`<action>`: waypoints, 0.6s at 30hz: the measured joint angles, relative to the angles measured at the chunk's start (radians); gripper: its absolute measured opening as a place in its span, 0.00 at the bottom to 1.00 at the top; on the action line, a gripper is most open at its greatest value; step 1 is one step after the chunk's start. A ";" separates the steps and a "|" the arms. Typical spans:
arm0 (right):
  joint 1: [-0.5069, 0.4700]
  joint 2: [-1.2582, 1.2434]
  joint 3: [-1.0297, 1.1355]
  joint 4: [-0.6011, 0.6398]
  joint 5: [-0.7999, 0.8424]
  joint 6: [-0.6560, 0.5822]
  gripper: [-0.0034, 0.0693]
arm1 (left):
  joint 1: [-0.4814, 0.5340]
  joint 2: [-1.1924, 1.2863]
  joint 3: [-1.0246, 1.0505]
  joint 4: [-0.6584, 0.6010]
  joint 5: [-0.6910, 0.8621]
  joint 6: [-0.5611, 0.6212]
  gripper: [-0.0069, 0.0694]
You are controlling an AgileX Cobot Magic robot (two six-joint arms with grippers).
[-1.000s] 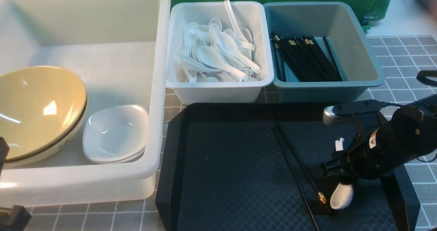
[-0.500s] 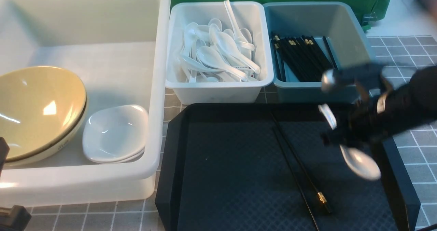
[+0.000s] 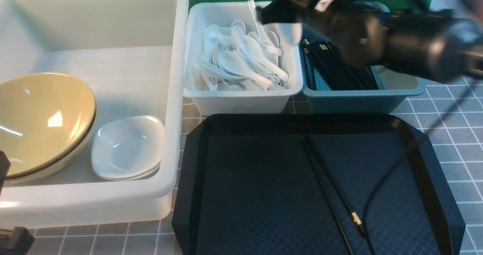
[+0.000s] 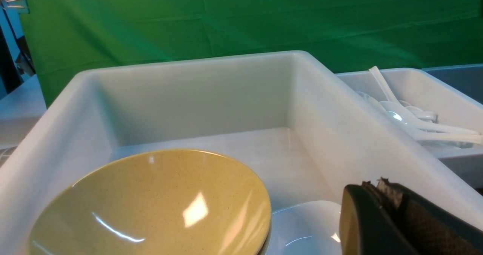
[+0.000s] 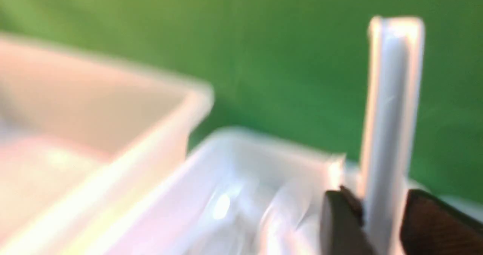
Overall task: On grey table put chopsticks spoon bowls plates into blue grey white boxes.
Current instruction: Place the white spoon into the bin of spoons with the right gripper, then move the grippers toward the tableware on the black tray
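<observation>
My right gripper [image 3: 281, 15] is shut on a white spoon [image 5: 390, 108] and holds it in the air over the small white box [image 3: 241, 102], which holds several spoons. The spoon's scoop shows as a white blur [image 3: 292, 32]. A pair of black chopsticks [image 3: 328, 183] lies on the black tray [image 3: 196, 160]. The blue-grey box [image 3: 354, 100] holds several chopsticks. A yellow bowl [image 3: 41, 123] and stacked white plates [image 3: 126, 147] sit in the large white tub [image 3: 177, 96]. My left gripper [image 4: 381, 187] is shut and empty above the tub's near corner.
The grey table [image 3: 449, 108] shows to the right of the tray and the boxes. A black cable [image 3: 396, 164] hangs from my right arm across the tray's right side. A green cloth hangs behind the boxes.
My right gripper has lifted the spoon off the tray's right side and swung up, back and left, to over the white box. The chopsticks stay on the tray. The left arm has not moved.
</observation>
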 joint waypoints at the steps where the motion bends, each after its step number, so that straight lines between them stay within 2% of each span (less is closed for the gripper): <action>1: -0.001 0.027 -0.040 0.000 0.076 -0.017 0.53 | 0.000 0.000 0.000 0.000 0.000 0.000 0.08; 4: -0.006 0.053 -0.139 -0.001 0.366 -0.084 0.67 | 0.000 0.000 0.000 0.000 0.002 0.000 0.08; 7: -0.024 0.029 -0.218 -0.016 0.695 -0.092 0.72 | 0.000 0.000 0.000 0.000 0.005 0.000 0.08; 8: -0.032 0.012 -0.236 -0.030 0.800 -0.067 0.73 | 0.000 0.000 0.000 0.000 0.007 0.000 0.08; 9: -0.033 0.008 -0.239 -0.030 0.800 -0.060 0.73 | 0.000 0.000 0.000 0.000 0.006 0.000 0.08; 11: -0.042 -0.042 -0.242 -0.127 1.099 0.050 0.74 | 0.000 0.000 0.000 0.000 0.006 0.000 0.08; 14: -0.038 -0.075 -0.145 -0.174 1.223 0.084 0.74 | 0.000 0.000 0.000 0.000 0.005 0.000 0.08; 18: -0.020 -0.145 0.091 -0.189 1.196 0.116 0.74 | 0.000 0.000 0.000 0.000 0.003 0.000 0.08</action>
